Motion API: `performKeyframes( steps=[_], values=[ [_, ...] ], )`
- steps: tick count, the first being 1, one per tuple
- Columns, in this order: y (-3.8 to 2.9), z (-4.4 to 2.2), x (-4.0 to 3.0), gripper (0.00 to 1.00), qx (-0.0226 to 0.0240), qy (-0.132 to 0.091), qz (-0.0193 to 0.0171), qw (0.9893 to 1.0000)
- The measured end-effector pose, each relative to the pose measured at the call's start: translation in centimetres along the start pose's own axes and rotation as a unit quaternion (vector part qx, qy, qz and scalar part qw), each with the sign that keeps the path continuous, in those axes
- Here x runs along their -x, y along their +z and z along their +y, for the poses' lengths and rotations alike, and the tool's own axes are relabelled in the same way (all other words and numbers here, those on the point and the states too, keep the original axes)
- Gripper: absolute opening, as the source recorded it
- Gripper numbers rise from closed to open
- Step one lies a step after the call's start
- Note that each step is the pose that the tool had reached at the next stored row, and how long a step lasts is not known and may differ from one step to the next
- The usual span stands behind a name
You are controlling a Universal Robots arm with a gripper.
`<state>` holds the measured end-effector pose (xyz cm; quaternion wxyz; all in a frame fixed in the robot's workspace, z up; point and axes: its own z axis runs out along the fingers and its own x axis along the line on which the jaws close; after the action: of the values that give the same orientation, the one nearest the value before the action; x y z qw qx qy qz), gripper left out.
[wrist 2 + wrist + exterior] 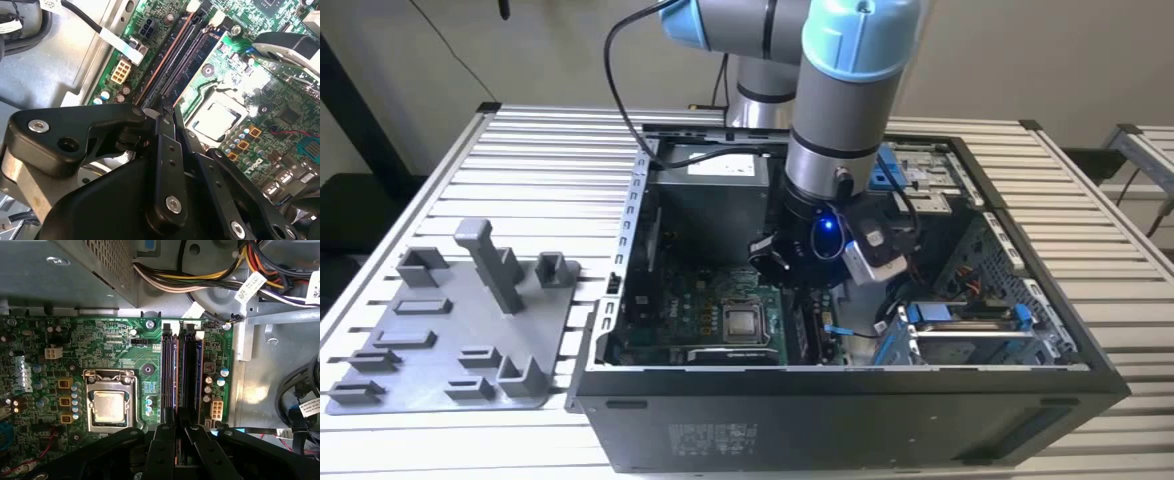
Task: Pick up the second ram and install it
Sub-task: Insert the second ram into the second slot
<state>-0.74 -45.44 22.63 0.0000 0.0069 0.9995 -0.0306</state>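
My gripper (803,275) reaches down into the open computer case (854,420), over the memory sockets of the green motherboard (110,340). In both wrist views its black fingers (162,445) stand almost together on a thin dark stick with a coppery edge, the second ram (173,375) (170,55). The stick runs edge-on along the socket nearest the processor (107,406); I cannot tell how deep it sits. A parallel dark socket with blue sides (189,375) lies just beside it. The gripper's tips (171,112) sit around the middle of these sockets.
A grey plastic tray (440,330) with upright blocks lies at the exterior view's left of the case. Bundled cables (210,270) and the metal power supply box (707,190) crowd the far end of the sockets. A blue-railed drive cage (961,330) stands beside the gripper.
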Motion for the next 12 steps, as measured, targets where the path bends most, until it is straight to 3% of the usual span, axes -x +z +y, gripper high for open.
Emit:
performKeyframes(
  steps=[12],
  values=[
    [0.16,0.14,-0.01,0.14,0.0001,0.0,-0.0001,1.0]
  ],
)
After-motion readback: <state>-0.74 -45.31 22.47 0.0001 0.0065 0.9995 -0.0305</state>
